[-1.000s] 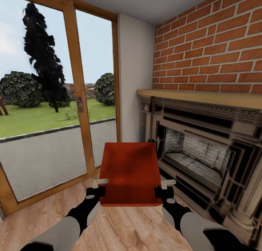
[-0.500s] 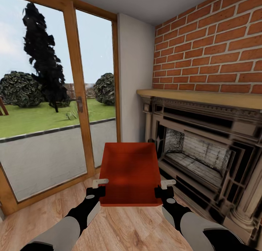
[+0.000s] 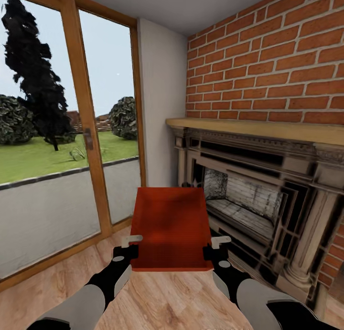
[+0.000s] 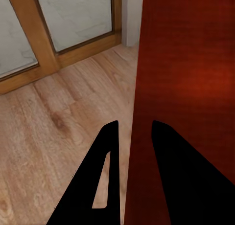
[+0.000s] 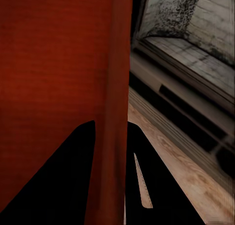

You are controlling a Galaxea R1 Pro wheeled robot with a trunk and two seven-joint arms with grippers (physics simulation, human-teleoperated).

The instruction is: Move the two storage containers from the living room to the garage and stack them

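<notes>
While both arms reach forward over the wood plank floor (image 3: pixel 157 296), the left gripper (image 3: pixel 128 246) is clamped on the left wall of the orange-red storage container (image 3: pixel 170 227), one finger on each side of that wall, and the right gripper (image 3: pixel 217 247) is clamped likewise on the container's right wall. Held between the grippers, the container is raised clear of the floor. Beyond the container and to its right stands the brick fireplace (image 3: pixel 258 196). Beyond the container to its left stands the wood-framed glass door (image 3: pixel 86 143).
</notes>
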